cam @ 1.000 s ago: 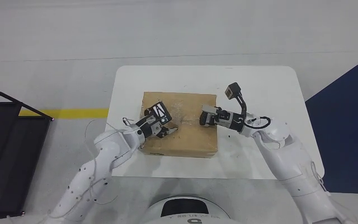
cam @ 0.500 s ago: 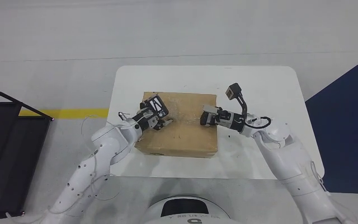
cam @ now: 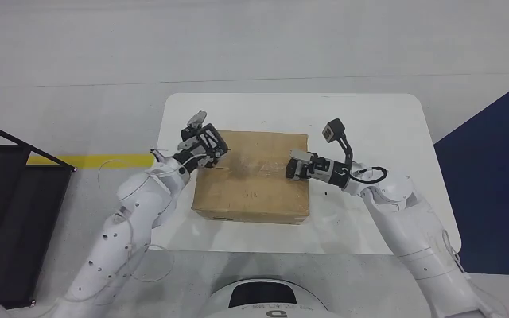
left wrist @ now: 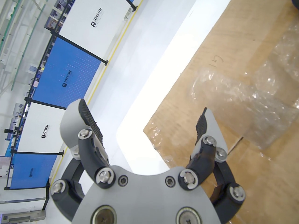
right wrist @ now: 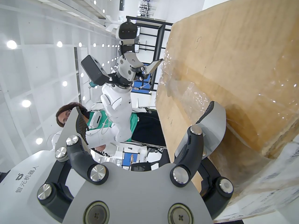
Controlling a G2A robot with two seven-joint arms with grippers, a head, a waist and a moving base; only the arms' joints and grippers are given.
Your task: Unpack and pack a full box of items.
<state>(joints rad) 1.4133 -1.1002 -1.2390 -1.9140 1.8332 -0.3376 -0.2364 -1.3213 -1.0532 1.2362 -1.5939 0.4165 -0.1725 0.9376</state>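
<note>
The taped cardboard box sits at the middle of the counter, our right jaws open against its right edge. Our left jaws, also open, hover over its far left corner. We should pinch a loose end of the clear tape and peel slowly.

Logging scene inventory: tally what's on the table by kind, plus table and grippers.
Box: 1
Clear tape: 1
Table: 1
Grippers: 2 (left gripper, right gripper)
Total: 5
</note>
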